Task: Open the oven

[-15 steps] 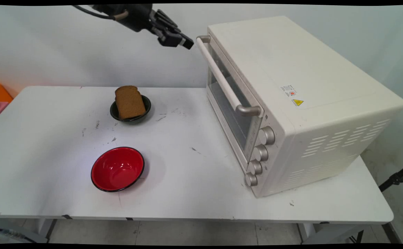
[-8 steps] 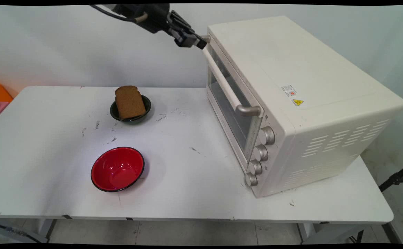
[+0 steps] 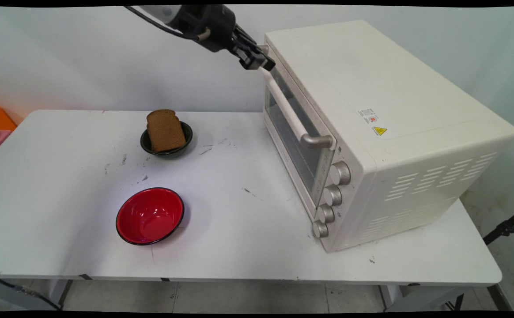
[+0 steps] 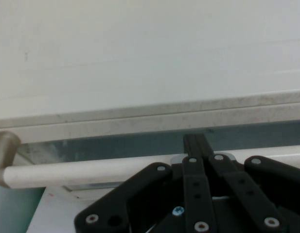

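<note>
The end effector (image 3: 266, 66) sits at the top far corner of the oven's (image 3: 372, 110) door, at the far end of the handle (image 3: 285, 108) by its metal bracket. In the hand view its fingers look drawn together, with nothing between them, and their tips (image 4: 196, 143) poke past the handle bar (image 4: 81, 172) towards the strip of door glass behind it. Whether they touch the bar cannot be told.

The contact point looks workable. So close to the bracket and so far off the bar's middle, a pull can still swing the door open. A firm push could shift the oven on the tabletop (image 3: 239, 221).

The slice of bread (image 3: 165, 130) stands in a black bowl (image 3: 188, 134) out in front of the oven door, well apart from it. A red bowl (image 3: 150, 215) lies farther from the oven, towards the tabletop's near edge.
</note>
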`<state>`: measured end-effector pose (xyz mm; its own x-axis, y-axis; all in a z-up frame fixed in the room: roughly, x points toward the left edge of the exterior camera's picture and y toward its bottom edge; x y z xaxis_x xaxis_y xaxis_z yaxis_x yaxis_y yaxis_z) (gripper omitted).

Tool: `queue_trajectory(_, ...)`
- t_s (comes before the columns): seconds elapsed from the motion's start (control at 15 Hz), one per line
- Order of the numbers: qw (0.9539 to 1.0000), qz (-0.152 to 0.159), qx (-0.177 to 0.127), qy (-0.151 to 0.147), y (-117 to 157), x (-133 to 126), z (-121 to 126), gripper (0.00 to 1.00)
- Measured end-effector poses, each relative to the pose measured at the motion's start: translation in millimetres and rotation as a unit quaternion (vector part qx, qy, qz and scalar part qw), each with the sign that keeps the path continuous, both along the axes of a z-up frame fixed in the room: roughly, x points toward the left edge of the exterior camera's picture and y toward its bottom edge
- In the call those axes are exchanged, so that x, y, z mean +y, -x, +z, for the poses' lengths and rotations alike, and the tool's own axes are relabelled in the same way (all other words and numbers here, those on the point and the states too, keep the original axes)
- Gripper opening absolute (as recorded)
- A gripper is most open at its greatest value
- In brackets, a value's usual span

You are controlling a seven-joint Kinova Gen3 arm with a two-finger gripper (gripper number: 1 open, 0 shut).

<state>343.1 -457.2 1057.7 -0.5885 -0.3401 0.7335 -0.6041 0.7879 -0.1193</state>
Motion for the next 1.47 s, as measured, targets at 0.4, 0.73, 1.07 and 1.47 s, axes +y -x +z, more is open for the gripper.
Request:
queue_trajectory(0.4, 0.9999, 0.009, -0.010, -0.003, 15, -9, -15, 0.00)
queue_trajectory(0.73, 0.9997, 0.018, -0.015, -0.010, 24, -21, -34, 0.00)
queue_trajectory(1.07, 0.9994, 0.026, -0.018, -0.015, 27, -28, -46, 0.00)
queue_trajectory(1.47, 0.9991, 0.030, -0.020, -0.023, 20, -26, -50, 0.00)
